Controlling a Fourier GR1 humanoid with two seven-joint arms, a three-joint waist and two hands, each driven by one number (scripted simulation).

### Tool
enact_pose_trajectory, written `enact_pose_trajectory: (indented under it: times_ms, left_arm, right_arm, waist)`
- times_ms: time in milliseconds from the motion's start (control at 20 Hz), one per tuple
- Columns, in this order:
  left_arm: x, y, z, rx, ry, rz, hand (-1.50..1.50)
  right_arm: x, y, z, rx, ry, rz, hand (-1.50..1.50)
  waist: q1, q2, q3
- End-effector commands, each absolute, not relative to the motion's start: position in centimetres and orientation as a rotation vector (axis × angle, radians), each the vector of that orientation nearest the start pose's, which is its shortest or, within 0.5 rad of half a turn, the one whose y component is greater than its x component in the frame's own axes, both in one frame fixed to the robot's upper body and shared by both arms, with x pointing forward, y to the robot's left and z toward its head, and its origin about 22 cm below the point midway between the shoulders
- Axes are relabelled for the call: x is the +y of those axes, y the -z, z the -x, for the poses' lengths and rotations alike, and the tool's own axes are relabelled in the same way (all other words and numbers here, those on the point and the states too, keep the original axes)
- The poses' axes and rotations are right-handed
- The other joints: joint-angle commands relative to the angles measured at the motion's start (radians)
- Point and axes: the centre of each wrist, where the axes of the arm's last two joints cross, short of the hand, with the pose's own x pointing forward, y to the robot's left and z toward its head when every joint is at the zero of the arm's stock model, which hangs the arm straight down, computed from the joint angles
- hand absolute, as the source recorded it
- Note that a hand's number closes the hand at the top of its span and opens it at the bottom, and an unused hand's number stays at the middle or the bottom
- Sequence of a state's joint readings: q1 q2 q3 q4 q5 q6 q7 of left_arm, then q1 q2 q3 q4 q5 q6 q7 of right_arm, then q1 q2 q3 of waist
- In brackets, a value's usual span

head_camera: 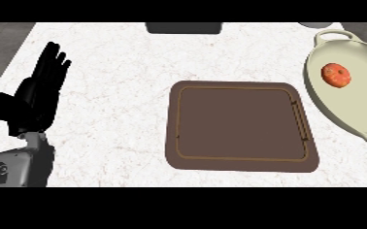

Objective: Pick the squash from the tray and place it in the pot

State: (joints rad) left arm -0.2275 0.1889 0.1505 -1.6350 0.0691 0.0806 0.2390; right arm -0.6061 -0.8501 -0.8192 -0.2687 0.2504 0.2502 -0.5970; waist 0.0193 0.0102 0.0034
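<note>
A small orange-red squash (pixel 335 74) lies inside the cream-coloured pot (pixel 321 94) at the right edge of the view. The brown tray (pixel 241 126) sits in the middle of the counter with nothing on it. My left hand (pixel 39 92) stands at the far left, fingers straight and pointing up, resting and holding nothing. My right hand does not show anywhere.
A dark rectangular object (pixel 183 27) sits at the counter's back edge, centre. A grey round thing (pixel 314 24) peeks in at the top right. White marbled counter (pixel 114 77) lies between my left hand and the tray.
</note>
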Motion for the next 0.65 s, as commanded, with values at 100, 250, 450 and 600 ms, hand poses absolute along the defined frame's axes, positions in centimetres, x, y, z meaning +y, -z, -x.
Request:
enact_pose_trajectory:
  times_ms: [100, 250, 450, 600]
  left_arm:
    - [27.1, -8.3, -27.9, -1.606, -0.056, -0.178, 0.0]
    - [28.7, -9.1, -29.5, -1.619, -0.07, -0.189, 0.0]
    - [28.5, -8.5, -28.8, -1.617, -0.061, -0.173, 0.0]
    - [27.7, -7.3, -28.1, -1.627, -0.051, -0.185, 0.0]
  right_arm:
    - [-59.3, -7.9, -21.9, -1.686, 0.153, 0.642, -1.5]
    - [-59.6, -8.6, -21.9, -1.666, 0.144, 0.633, -1.5]
    - [-61.3, -9.5, -19.2, -1.676, 0.122, 0.641, -1.5]
    - [-60.6, -8.4, -19.7, -1.675, 0.126, 0.636, -1.5]
  waist:
    - [0.0, -0.002, 0.001]
    - [0.001, 0.001, 0.001]
    - [0.004, 0.002, 0.002]
    - [0.009, 0.002, 0.003]
